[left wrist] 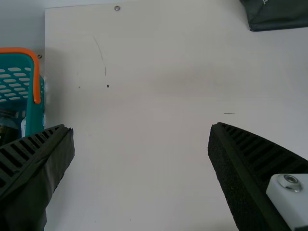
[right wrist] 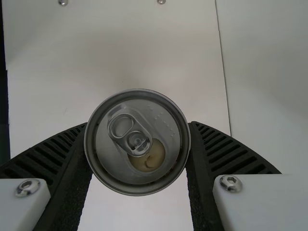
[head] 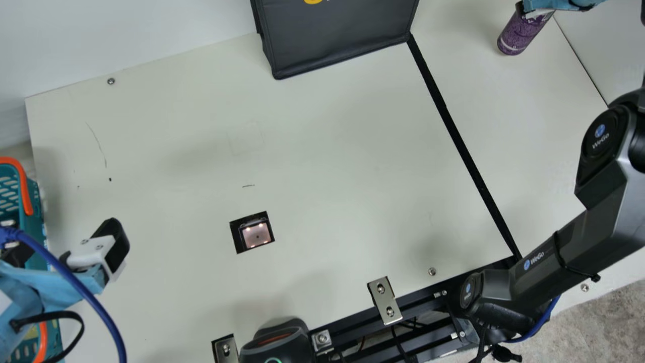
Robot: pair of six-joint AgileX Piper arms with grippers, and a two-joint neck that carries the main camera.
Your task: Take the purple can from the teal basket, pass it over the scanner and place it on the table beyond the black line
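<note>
Beyond the black line (head: 465, 151), I have my right gripper (right wrist: 138, 125) clamped around the purple can (head: 520, 35), likely to set it down upright; short of the line, my left gripper (left wrist: 140, 129) gapes wide.

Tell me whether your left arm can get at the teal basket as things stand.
Probably yes. The left gripper is open and empty, close by the teal basket, with one finger seemingly above its near edge. I see nothing standing between them to block the way.
</note>
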